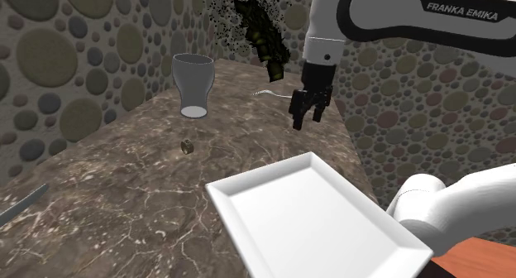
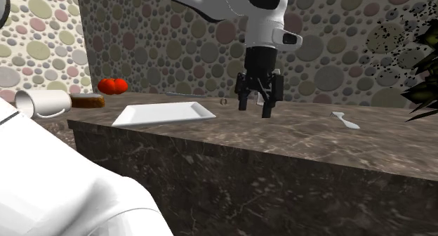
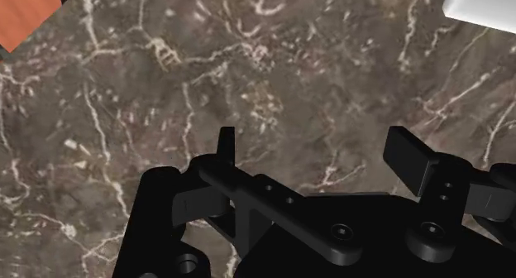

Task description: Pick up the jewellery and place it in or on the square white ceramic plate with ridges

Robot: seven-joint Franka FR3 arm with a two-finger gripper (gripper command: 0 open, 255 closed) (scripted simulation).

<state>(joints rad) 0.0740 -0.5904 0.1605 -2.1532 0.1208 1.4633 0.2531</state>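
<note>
The jewellery is a tiny dark-and-gold piece lying on the marble counter, in front of an upright glass. In the second exterior view the jewellery is a small speck beyond the plate's far corner. The square white plate with its raised rim lies at the near end of the counter; it appears again as the plate and as a plate corner. My gripper hangs open above bare marble, between plate and fork, well to the shoulder view's right of the jewellery. The gripper holds nothing.
A white fork lies beyond the gripper near a dark plant. A grey utensil lies at the counter's left edge. A tomato, a white mug and a brown object sit past the plate. Pebble walls enclose the counter.
</note>
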